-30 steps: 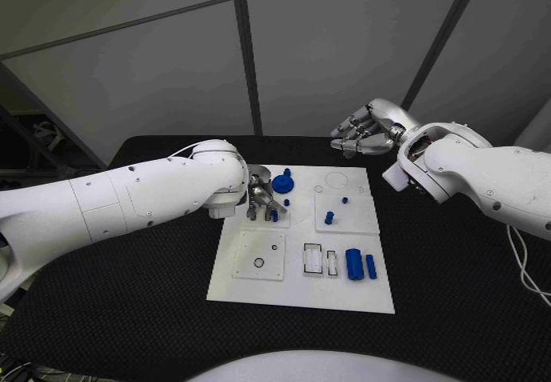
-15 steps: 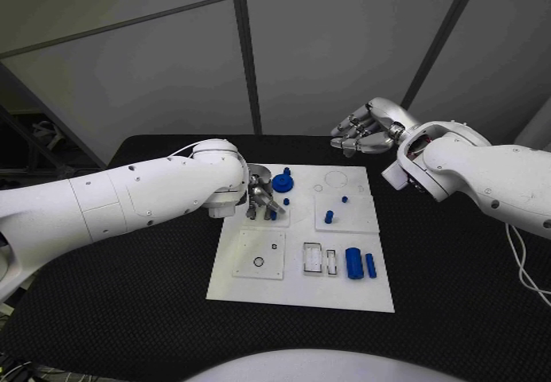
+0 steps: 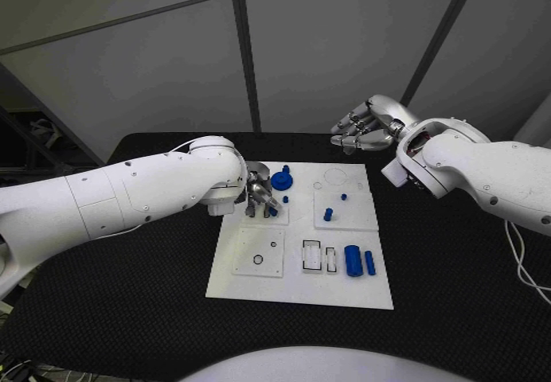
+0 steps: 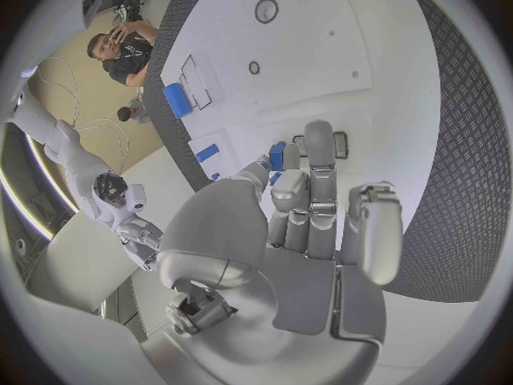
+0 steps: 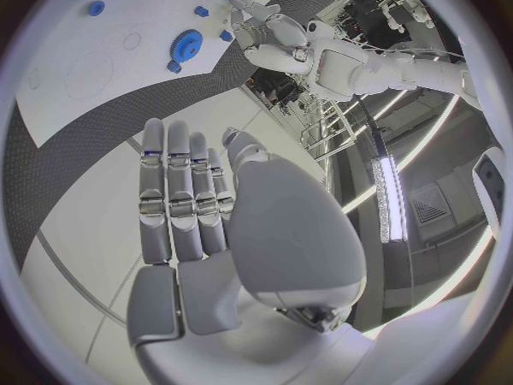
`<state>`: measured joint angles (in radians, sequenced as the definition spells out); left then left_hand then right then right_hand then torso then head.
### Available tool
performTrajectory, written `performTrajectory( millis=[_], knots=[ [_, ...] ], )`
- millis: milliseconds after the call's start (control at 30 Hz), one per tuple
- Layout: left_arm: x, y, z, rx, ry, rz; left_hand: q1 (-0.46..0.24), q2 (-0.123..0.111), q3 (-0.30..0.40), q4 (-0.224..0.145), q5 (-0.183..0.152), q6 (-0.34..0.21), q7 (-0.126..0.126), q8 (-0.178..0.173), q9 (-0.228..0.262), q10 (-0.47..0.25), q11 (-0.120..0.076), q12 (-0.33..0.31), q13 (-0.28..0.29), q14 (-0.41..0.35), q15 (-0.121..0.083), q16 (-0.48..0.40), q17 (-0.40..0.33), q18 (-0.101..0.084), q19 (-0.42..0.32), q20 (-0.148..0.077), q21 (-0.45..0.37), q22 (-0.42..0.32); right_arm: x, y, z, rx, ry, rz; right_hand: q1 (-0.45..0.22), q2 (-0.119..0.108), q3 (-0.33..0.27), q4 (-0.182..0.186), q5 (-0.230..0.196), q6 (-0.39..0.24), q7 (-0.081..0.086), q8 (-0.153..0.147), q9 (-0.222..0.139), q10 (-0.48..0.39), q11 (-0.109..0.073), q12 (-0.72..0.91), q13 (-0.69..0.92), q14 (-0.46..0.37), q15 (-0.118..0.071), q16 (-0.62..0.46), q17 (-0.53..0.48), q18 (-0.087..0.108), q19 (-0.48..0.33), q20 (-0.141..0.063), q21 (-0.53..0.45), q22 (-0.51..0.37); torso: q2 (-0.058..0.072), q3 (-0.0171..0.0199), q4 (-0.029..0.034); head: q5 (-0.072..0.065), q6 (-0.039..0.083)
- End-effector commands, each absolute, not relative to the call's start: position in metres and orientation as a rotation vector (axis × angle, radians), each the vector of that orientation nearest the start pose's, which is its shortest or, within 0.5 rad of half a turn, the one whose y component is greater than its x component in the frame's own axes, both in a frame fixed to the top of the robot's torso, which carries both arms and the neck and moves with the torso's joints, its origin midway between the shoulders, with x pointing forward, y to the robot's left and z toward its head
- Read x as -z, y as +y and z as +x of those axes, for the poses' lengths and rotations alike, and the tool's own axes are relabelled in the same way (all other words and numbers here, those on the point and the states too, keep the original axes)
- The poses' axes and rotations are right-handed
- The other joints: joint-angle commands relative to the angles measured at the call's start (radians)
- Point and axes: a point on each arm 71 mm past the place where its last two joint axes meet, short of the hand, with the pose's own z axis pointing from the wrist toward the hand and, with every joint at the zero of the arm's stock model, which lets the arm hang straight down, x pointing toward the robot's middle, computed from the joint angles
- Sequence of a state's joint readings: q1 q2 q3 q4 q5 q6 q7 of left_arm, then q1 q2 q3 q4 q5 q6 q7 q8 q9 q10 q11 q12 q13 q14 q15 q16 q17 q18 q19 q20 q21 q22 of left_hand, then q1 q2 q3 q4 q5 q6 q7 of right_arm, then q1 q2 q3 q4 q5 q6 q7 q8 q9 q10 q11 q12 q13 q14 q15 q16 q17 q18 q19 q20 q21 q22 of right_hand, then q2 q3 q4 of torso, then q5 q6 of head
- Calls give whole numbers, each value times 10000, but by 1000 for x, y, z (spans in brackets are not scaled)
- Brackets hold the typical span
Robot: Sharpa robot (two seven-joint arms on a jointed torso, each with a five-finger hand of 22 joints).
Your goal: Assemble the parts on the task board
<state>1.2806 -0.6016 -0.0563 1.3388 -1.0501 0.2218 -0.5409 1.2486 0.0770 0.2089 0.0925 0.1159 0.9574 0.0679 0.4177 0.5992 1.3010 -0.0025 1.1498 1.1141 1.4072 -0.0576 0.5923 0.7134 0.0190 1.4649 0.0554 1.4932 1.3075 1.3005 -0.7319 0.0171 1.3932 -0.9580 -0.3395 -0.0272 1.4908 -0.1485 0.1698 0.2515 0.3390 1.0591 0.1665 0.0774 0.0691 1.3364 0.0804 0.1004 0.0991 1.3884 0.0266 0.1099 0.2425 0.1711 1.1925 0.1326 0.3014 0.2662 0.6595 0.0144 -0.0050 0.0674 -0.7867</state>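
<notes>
I see the board (image 3: 301,278) flat on the desk (image 3: 138,270). My left robot hand (image 3: 262,196) sits low over its far-left corner, fingers curled round a small blue peg (image 4: 277,156) beside the gear (image 3: 283,185) — a slip could drop it or knock the gear. The right robot hand (image 3: 365,130) hangs beyond the board, fingers straight, holding nothing.

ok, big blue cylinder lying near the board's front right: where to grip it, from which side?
Judging from the head view: pinch the big blue cylinder across its round sides at mid-length, coming from above. It lies flat, and the slimmer blue pin sits close alongside, so that side is tight.
</notes>
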Motion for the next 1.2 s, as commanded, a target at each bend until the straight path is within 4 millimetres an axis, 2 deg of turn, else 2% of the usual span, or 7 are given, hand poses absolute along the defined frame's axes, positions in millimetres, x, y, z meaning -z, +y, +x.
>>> performTrajectory(
  millis=[33, 133, 167, 233, 733, 1033, 1200],
  knots=[
    [208, 148, 511, 4727, 23842, -1560, -491, -423, 2494, -1170, 29, -77, 35, 122, 301, 98, -89, -63, -4, 29, -5, -117, 65, 115, 210, -44, 31, 1440, 121, -186, 534, -9327, 15974, 2740, -75, -3, -11, -31, 63, -58, -42, 26, 0, -41, 20, 2, 9, -24, 12, 7, 15, 102, 41, -12, -9, -7, -8, -4, 4, 10, -8],
    [207, 151, 511, 4919, 23774, -1967, -1041, -775, 3765, -1415, -6, -143, 17, 285, 662, 170, -44, -46, 30, 52, -1, -168, 122, 116, 208, -28, 21, 1448, 121, -186, 534, -9301, 15980, 2754, -62, 0, -5, -39, 67, -60, -41, 26, 0, -48, 21, 0, 13, -32, 13, 2, 22, 101, 37, -13, -13, -9, -8, -8, 15, 12, -10],
    [207, 154, 511, 4992, 23687, -2169, -1478, -952, 4528, -1515, -41, -182, 42, 426, 946, 221, -45, -29, 54, 74, 12, -199, 167, 117, 210, -28, 16, 1458, 121, -187, 535, -9285, 15982, 2762, -62, 0, -5, -39, 67, -60, -41, 26, 0, -48, 21, 0, 13, -32, 13, 2, 22, 101, 37, -13, -13, -9, -10, -5, 19, 20, -17],
    [206, 156, 511, 5054, 23568, -2375, -1609, -988, 4807, -1595, -37, -215, -3, 489, 1085, 237, -44, -25, 63, 83, -12, -216, 189, 116, 211, -18, 13, 1463, 121, -188, 535, -9268, 15982, 2772, -62, 0, -5, -39, 67, -60, -41, 26, 0, -48, 21, 0, 13, -32, 13, 2, 22, 101, 37, -13, -13, -9, -13, -2, 24, 32, -23],
    [198, 180, 501, 5017, 22033, -3262, -1823, -1019, 5272, -1752, -57, -269, -16, 621, 1375, 372, -43, 161, 256, 103, -31, -248, 243, 116, 215, -26, 5, 1474, 122, -194, 536, -9152, 15948, 2836, -62, 0, -5, -39, 67, -60, -41, 26, 0, -48, 21, 0, 13, -32, 13, 2, 22, 101, 37, -13, -13, -9, -7, 23, 21, 107, -49],
    [204, 181, 497, 4740, 21289, -3193, -1873, -1038, 5406, -1809, -59, -264, -23, 666, 1465, 501, -51, 371, 467, 111, -37, -256, 263, 108, 239, -31, 24, 1508, 122, -194, 536, -9154, 15952, 2833, -65, 2, -3, -37, 69, -67, -36, 24, -1, -57, 27, -3, 19, -43, 17, -4, 30, 99, 30, -10, -20, -12, 1, 4, -21, 138, -47],
    [208, 178, 496, 4706, 21248, -3090, -1886, -1044, 5441, -1826, -60, -267, -24, 675, 1488, 516, -53, 398, 493, 111, -38, -263, 265, 108, 242, -33, 25, 1511, 122, -194, 535, -9165, 15958, 2824, -65, 2, -3, -37, 69, -67, -36, 24, -1, -57, 27, -3, 19, -43, 17, -4, 30, 99, 30, -10, -20, -12, 5, -2, -18, 131, -48]
  ],
)
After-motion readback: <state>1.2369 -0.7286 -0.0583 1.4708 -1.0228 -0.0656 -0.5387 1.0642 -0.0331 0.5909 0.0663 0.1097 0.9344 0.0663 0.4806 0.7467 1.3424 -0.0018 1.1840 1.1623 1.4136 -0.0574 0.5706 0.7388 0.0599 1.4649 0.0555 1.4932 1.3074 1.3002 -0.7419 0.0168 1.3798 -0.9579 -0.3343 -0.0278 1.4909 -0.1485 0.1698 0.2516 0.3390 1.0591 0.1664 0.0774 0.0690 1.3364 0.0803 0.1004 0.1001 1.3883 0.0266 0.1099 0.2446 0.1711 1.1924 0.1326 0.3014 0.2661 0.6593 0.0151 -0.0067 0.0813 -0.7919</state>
